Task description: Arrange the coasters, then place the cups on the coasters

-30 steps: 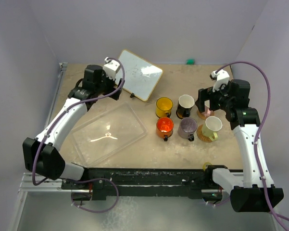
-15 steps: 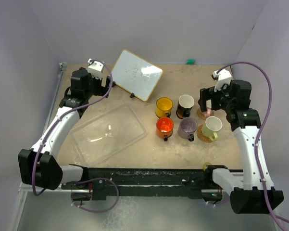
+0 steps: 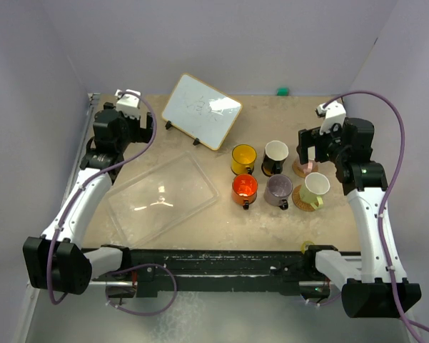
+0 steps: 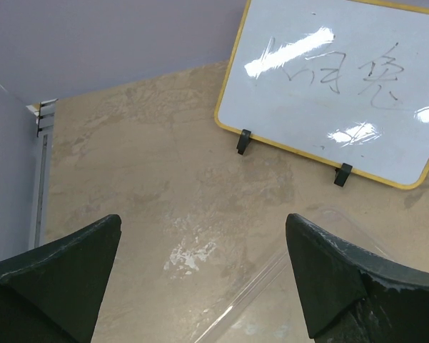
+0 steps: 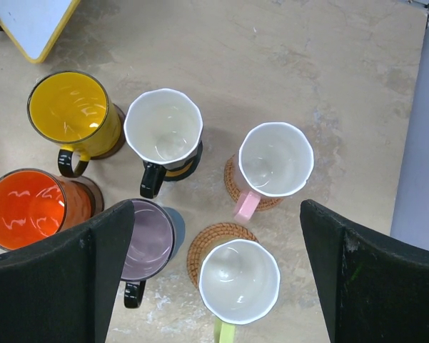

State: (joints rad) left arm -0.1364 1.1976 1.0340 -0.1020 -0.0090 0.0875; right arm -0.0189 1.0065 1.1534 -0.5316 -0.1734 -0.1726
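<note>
Left pincer [image 4: 203, 232] swung left, off whiteboard [image 3: 201, 111], above tray [image 3: 160, 196].

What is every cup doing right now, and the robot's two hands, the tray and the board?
yellow cup, upright, empty
black cup, upright, empty
white-pink cup, upright, empty
yellow-green cup, upright, empty
orange-red cup, upright, empty
mauve cup, upright, empty
woven coasters, flat, a cup on each
clear tray, flat, empty
whiteboard, propped up, written on
left hand, open, empty
right hand, open, empty, above the cups
</note>
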